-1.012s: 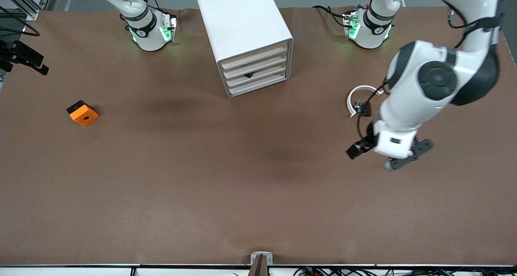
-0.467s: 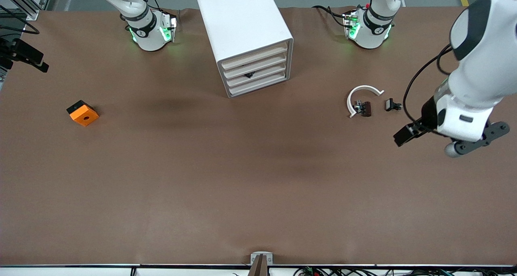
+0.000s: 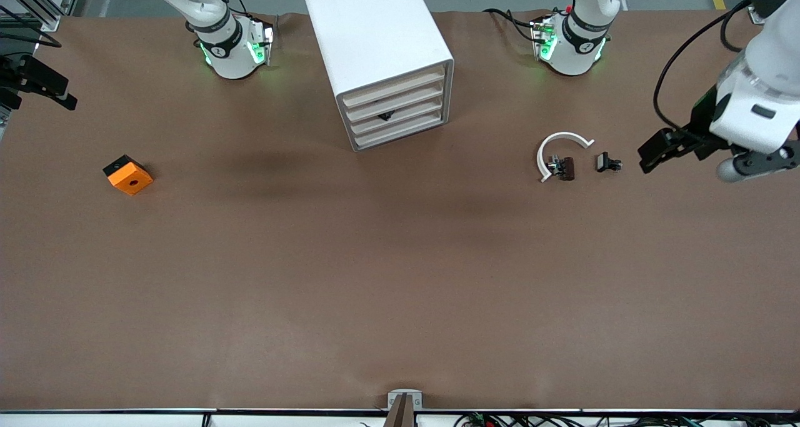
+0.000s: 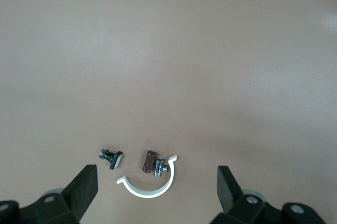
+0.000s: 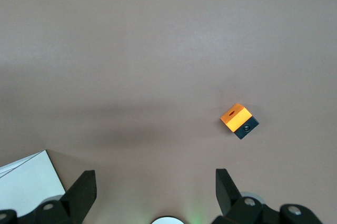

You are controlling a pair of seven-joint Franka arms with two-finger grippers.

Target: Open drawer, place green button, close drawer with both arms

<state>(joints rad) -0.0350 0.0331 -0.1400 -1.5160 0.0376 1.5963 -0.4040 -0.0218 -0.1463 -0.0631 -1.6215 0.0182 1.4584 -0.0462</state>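
Note:
The white cabinet (image 3: 375, 33) stands between the two arm bases, and all four cream drawers (image 3: 395, 109) are shut. A small dark thing (image 3: 384, 115) shows at the third drawer's front. The green-capped button is not in view. My left gripper (image 3: 757, 162) hangs over the table at the left arm's end, beside the small parts. In the left wrist view it (image 4: 156, 182) is open and empty, high over those parts. My right gripper (image 5: 155, 182) is open and empty, high over bare table. It is at the left edge of the front view.
A white curved clip (image 3: 558, 145) (image 4: 150, 188), a brown piece (image 3: 566, 168) (image 4: 149, 160) and a small black piece (image 3: 607, 162) (image 4: 111, 156) lie near the left arm. An orange block with a hole (image 3: 128, 175) (image 5: 238, 120) lies toward the right arm's end.
My left arm has swung away from over the clip toward the left arm's end of the table, uncovering the small black piece. The drawers and the parts have not moved.

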